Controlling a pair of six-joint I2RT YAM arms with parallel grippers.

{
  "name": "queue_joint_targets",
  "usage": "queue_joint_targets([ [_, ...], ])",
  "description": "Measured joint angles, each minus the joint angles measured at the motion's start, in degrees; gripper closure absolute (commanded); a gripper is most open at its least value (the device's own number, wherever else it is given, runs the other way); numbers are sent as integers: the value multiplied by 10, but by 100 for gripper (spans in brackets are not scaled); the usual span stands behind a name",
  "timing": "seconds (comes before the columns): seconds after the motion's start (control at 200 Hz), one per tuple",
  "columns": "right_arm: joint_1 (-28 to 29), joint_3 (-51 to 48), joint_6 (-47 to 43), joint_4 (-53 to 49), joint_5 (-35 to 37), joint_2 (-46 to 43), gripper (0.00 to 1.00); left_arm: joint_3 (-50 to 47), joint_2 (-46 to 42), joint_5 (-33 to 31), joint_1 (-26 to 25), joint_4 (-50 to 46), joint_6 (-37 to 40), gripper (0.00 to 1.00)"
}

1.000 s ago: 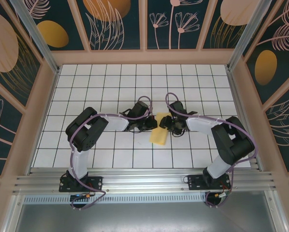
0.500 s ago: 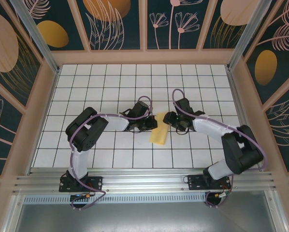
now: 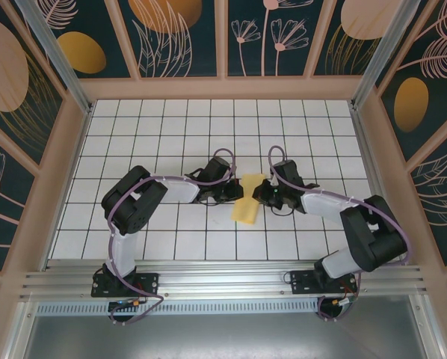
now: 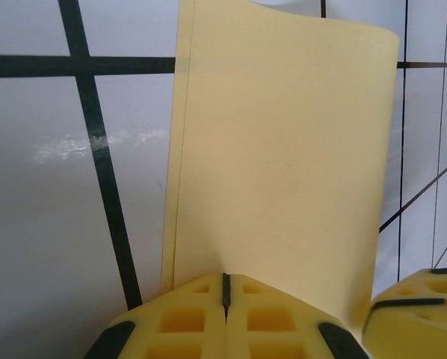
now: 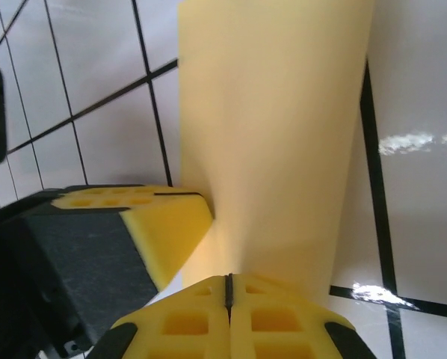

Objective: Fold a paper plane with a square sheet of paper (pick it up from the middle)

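The square sheet of paper (image 3: 247, 200), folded into a narrower pale-yellow strip, stands off the tiles at the table's middle, between both grippers. My left gripper (image 3: 234, 191) is shut on its left edge. In the left wrist view the paper (image 4: 283, 149) rises from the closed tips of the left gripper (image 4: 225, 278). My right gripper (image 3: 260, 194) is shut on the paper's right edge. In the right wrist view the sheet (image 5: 276, 112) runs up from the closed tips of the right gripper (image 5: 229, 280), and a left gripper finger (image 5: 160, 217) sits beside them.
The white grid table (image 3: 134, 134) lies bare around the arms. Wooden frame walls (image 3: 223, 88) close the back and sides. An aluminium rail (image 3: 223, 283) runs along the near edge by the arm bases.
My right gripper has moved in toward the paper's right edge and gone from open to shut on it. The left gripper and the paper have stayed put.
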Motion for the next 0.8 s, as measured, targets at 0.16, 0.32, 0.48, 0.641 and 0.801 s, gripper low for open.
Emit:
queue_joint_targets([
  [0.16, -12, -19, 0, 22, -19, 14, 93, 0, 0, 0, 0, 0, 0, 99],
  [0.32, -22, -38, -5, 31, -23, 21, 93, 0, 0, 0, 0, 0, 2, 99],
  [0.48, -32, -61, -14, 61, -37, 26, 93, 0, 1, 1, 0, 0, 2, 100],
  [0.641, -42, -79, -18, 96, -53, 27, 92, 0, 1, 2, 0, 0, 2, 100],
  [0.801, -47, -83, -21, 85, -58, 7, 92, 1, 1, 3, 0, 0, 2, 100],
])
